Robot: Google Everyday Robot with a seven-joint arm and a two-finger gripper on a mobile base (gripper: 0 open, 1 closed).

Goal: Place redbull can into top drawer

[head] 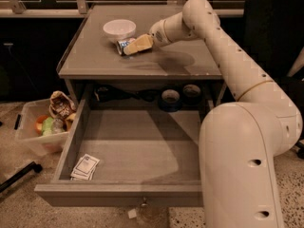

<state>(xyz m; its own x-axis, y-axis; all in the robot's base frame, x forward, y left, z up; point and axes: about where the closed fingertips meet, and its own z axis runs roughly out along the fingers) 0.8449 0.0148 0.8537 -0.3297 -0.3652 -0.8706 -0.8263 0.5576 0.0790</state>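
Observation:
The redbull can lies on its side on the grey table top, just in front of the white bowl. Only its blue-and-silver left end shows. My gripper reaches in from the right and sits right at the can, covering its right part. The top drawer is pulled wide open below the table top. Its floor holds a small paper packet at the front left.
A clear plastic bin with snacks and fruit stands on the floor left of the drawer. Two dark round rolls sit in the back of the drawer. A black bar lies on the floor at left. My arm and base fill the right side.

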